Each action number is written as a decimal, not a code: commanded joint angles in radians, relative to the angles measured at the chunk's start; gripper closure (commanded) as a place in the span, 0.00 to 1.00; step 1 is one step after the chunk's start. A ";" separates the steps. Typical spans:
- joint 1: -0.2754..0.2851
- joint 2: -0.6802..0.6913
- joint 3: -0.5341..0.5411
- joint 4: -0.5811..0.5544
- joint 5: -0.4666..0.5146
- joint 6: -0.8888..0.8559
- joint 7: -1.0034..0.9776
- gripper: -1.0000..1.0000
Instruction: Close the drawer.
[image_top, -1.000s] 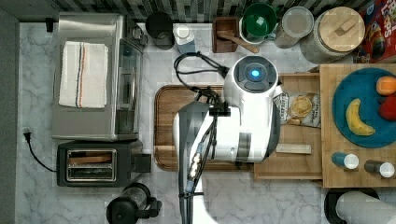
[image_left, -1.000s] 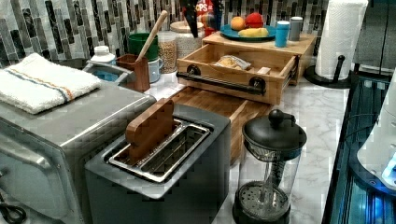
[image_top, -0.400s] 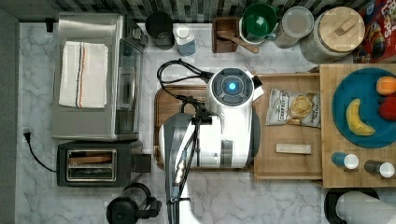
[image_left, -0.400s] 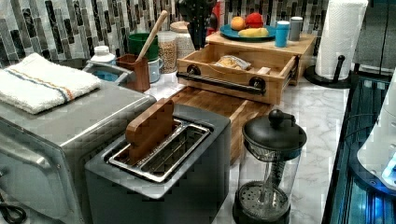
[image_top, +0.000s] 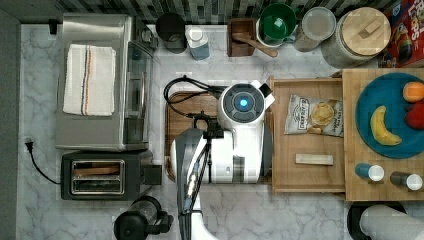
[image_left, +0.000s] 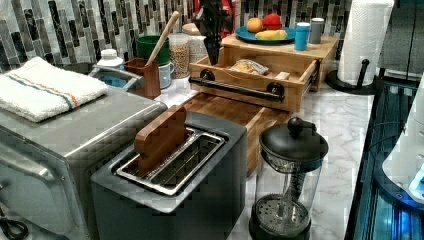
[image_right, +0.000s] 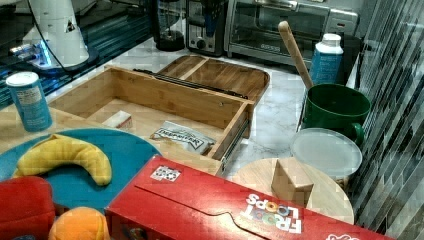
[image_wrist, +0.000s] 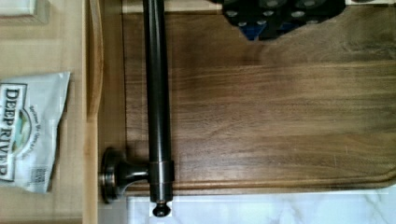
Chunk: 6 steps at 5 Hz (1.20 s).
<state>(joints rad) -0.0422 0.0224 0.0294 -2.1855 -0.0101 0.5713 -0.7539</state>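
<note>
The drawer (image_top: 310, 177) is a shallow light-wood box standing pulled out from under the butcher-block slab (image_top: 352, 180). It holds a chip bag (image_top: 315, 115) and a small wood block (image_top: 313, 159). A dark bar handle (image_wrist: 158, 93) runs along its front (image_left: 240, 97). My arm's white wrist (image_top: 242, 102) hangs over the brown board (image_top: 190, 115), just off the drawer front on the top view's left. In the left view the gripper (image_left: 214, 52) hangs dark above the far end of the handle (image_left: 235, 86), apart from it. In the wrist view its dark body (image_wrist: 280, 16) lies over the board, beside the bar.
A toaster oven (image_top: 95, 85), a toaster (image_top: 100, 175) and a French press (image_top: 137, 225) stand at the top view's left. Jars, a green cup (image_top: 277, 20) and a utensil holder line the back wall. The slab bears a blue plate (image_top: 390, 115) with fruit. A paper towel roll (image_left: 362, 40) stands beside it.
The arm has shifted a little toward the top view's left, staying above the brown board outside the drawer front. The drawer has not moved.
</note>
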 joint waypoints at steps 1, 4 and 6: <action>0.027 0.090 0.029 -0.117 0.028 0.180 -0.023 1.00; -0.100 0.109 0.091 -0.088 -0.046 0.172 -0.140 1.00; -0.067 0.114 -0.012 -0.092 -0.066 0.267 -0.245 1.00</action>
<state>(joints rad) -0.1223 0.1758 0.0484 -2.3379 -0.0685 0.7759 -0.9331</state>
